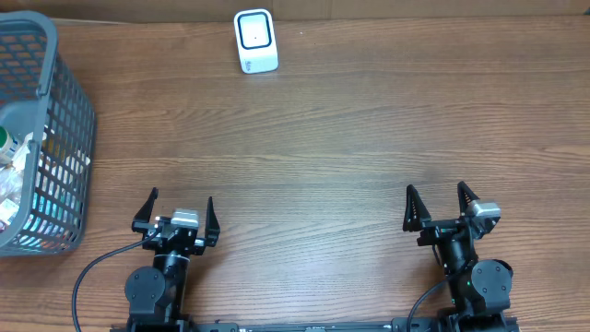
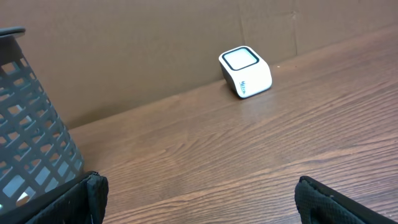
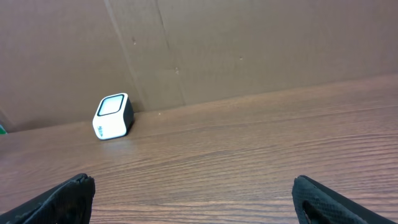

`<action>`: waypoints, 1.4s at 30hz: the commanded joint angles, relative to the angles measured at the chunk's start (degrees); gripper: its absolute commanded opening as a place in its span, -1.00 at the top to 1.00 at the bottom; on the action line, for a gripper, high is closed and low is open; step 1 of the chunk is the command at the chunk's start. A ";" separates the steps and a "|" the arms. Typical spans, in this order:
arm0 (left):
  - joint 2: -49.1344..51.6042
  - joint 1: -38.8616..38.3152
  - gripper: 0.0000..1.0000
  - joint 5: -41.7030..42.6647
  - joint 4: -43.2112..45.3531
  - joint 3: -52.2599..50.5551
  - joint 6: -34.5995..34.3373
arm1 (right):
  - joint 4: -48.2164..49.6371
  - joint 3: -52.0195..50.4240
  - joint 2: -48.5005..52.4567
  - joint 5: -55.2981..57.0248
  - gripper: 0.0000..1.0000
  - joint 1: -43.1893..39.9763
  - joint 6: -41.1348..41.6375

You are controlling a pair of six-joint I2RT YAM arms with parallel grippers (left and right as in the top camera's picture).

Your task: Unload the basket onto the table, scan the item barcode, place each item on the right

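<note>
The left gripper [image 1: 181, 205] and right gripper [image 1: 436, 198] each have two pointy black fingers [image 1: 147, 210] and a small grey block [image 1: 185, 219]. The arms [image 1: 152, 286] are black and round, with thin black cables [image 1: 97, 261].

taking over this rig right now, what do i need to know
Left hand: open, empty, raised at the front of the table, nearest the basket.
Right hand: open, empty, at the front right.
Scanner: white, at the far edge of the table, nothing near it.
Basket: grey mesh, at the left edge, with the items inside; what they are is hard to tell.
Done: nothing, no item is out of the basket.
Left: lift one item out, probably with the left hand since it is closer, and show its barcode to the scanner.
</note>
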 commanded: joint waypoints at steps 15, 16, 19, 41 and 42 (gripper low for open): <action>-0.61 0.31 -0.99 0.24 -1.73 3.56 -13.16 | 0.37 -0.59 -0.57 -0.07 -1.00 -0.33 -0.24; -0.39 0.31 -1.00 0.50 -2.45 4.55 -13.14 | 0.35 -0.59 -0.57 -0.07 -0.99 -0.33 -0.24; 1.55 0.31 -1.00 0.52 -4.98 8.17 -13.14 | 0.37 -0.61 -0.57 -0.07 -1.00 -0.33 -0.24; 56.83 0.31 -0.98 14.21 -44.72 73.37 -17.81 | 0.37 -0.59 -0.57 -0.07 -1.00 -0.33 -0.24; 59.04 0.31 -0.99 16.24 -47.06 76.11 -17.81 | 0.37 -0.61 -0.57 -0.07 -0.99 -0.33 -0.24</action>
